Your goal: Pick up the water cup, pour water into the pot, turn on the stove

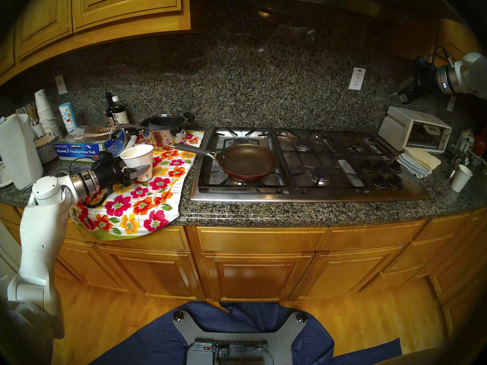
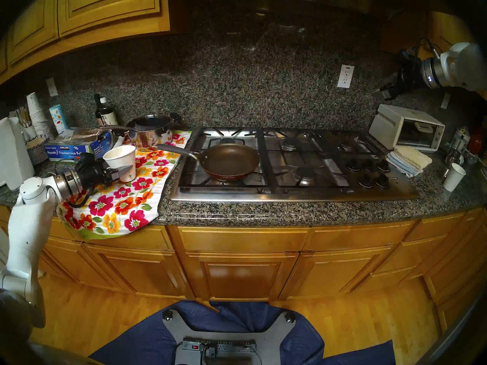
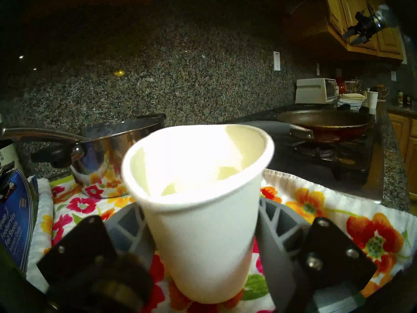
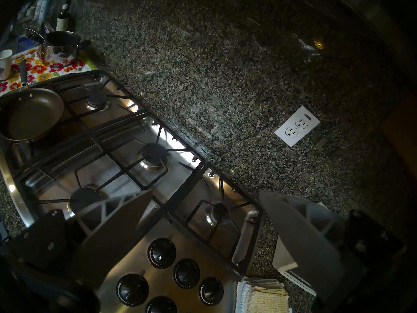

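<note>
Clamped low on the white tapered paper cup with the small green logo (image 1: 139, 160), the left hand (image 1: 138, 172), just above the flowered towel (image 1: 137, 201) on the granite surface (image 1: 237, 211). Off to the right, on the stainless-steel gas cooktop (image 1: 303, 194), the shallow bronze-brown frying pan with the long grey handle (image 1: 246, 160). Parked high and open-jawed over the black knobs (image 4: 162, 252), the right hand (image 4: 206, 194). Best carried level and slowly, clearing the handle, squeezing lightly, then tipped over the pan's middle.

paper cups (image 1: 138, 159): two loose
pans (image 1: 247, 160): two
stove knobs (image 1: 380, 181): five
burners (image 1: 322, 173): five
grippers (image 1: 143, 171): two
</note>
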Tool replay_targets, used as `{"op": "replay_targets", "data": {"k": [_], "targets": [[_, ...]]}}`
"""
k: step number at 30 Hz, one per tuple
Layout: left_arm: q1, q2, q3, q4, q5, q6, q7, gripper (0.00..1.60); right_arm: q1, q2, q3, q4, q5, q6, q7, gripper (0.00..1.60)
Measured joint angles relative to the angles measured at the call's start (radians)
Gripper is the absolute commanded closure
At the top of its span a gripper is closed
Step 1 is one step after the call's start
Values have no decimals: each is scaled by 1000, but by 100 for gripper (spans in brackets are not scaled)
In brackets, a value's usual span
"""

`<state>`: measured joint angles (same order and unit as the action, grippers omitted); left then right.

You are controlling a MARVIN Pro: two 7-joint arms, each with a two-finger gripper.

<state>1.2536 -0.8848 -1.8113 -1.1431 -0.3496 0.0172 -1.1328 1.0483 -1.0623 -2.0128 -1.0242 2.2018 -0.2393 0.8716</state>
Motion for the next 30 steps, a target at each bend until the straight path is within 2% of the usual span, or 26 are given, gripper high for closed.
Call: {"op": "replay_targets", "data": {"k": [30], "targets": [[95,10,-40,-328,3,151,3,82,0,0,0,0,0,0,0,0]]}}
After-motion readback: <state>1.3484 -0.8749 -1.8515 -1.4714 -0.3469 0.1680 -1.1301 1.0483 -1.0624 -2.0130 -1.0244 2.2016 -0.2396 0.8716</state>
